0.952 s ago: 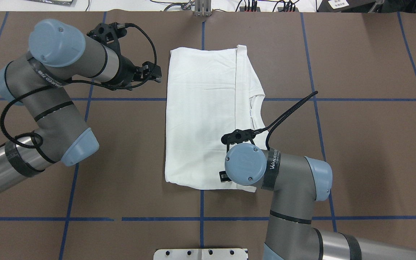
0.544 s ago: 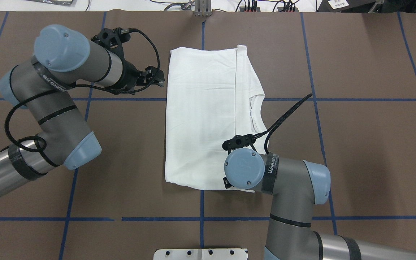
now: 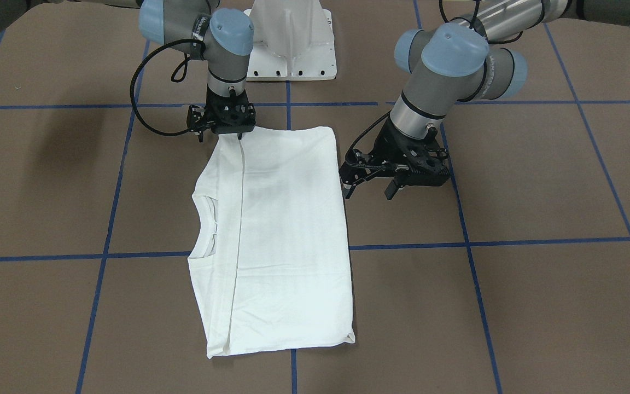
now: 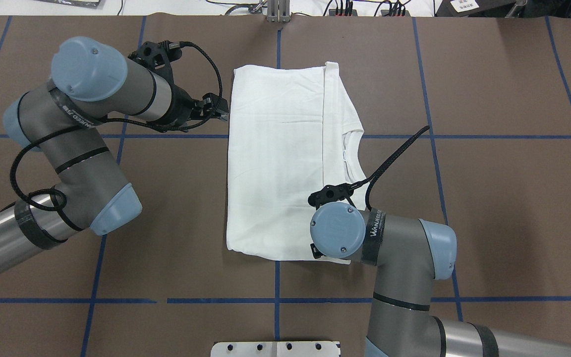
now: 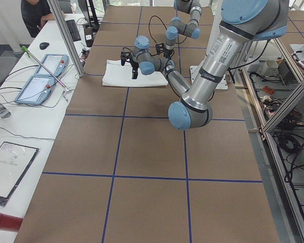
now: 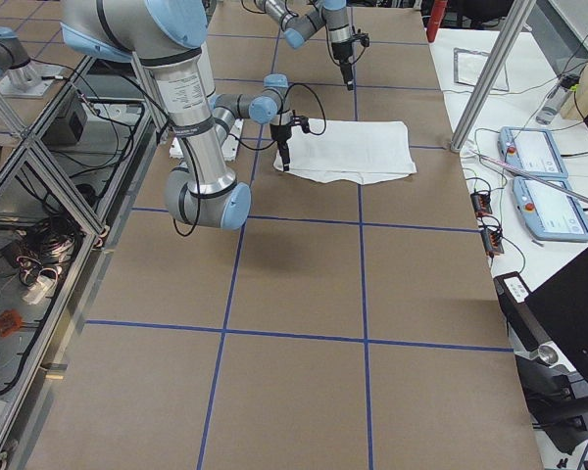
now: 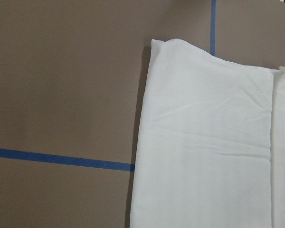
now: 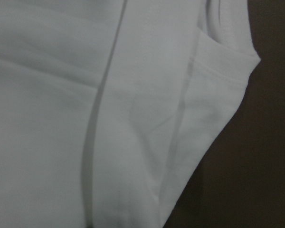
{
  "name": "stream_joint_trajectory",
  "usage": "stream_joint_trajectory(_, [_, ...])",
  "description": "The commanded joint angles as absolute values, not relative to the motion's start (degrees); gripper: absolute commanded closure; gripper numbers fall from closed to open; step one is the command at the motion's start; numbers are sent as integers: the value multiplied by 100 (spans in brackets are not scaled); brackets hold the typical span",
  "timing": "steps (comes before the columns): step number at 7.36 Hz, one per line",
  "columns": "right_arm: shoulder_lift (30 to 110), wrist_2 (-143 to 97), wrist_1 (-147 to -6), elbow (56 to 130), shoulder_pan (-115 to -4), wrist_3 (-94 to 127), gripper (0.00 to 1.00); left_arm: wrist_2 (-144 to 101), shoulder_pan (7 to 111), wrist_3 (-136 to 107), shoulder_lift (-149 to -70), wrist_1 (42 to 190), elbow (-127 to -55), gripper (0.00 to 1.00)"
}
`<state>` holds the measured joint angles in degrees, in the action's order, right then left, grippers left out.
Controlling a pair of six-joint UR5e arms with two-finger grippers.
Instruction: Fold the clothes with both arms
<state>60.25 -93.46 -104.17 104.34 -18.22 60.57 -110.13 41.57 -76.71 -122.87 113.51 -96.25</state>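
Note:
The white shirt [image 4: 280, 163] lies folded into a tall rectangle at the table's middle, its ribbed collar [image 4: 349, 153] on the robot's right side. No printed text shows. My left gripper [image 3: 368, 189] is open and hovers just off the shirt's left edge; in the overhead view it [image 4: 217, 113] nearly touches that edge. My right gripper [image 3: 233, 134] points straight down at the shirt's near edge by the fold line; its jaws are open. In the overhead view its wrist cap [image 4: 337, 233] hides it. The right wrist view shows cloth [image 8: 109, 118] very close and the brown table beside it.
The white pedestal base [image 3: 291, 44] stands at the robot's edge of the table. Blue tape lines [image 4: 464, 136] cross the brown table cover. Cables and plugs [image 4: 345, 7] lie along the far edge. An operator desk with tablets [image 5: 45, 76] runs beside the table.
My left gripper has barely moved. My right wrist has shifted slightly right and toward the shirt's near edge. The shirt has not moved.

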Motion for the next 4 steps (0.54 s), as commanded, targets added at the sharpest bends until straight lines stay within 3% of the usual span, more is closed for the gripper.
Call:
stream_joint_trajectory(1, [6291,-9378,-10415,10598,-2012,5828,0,-11013,4061,-7777,-12305,11355,-9615,0])
stream_joint_trajectory(4, [6995,-9360,-10363,11109,-2057,5748,0,-11004,4025,-7840,-12322,11356,-9615,0])
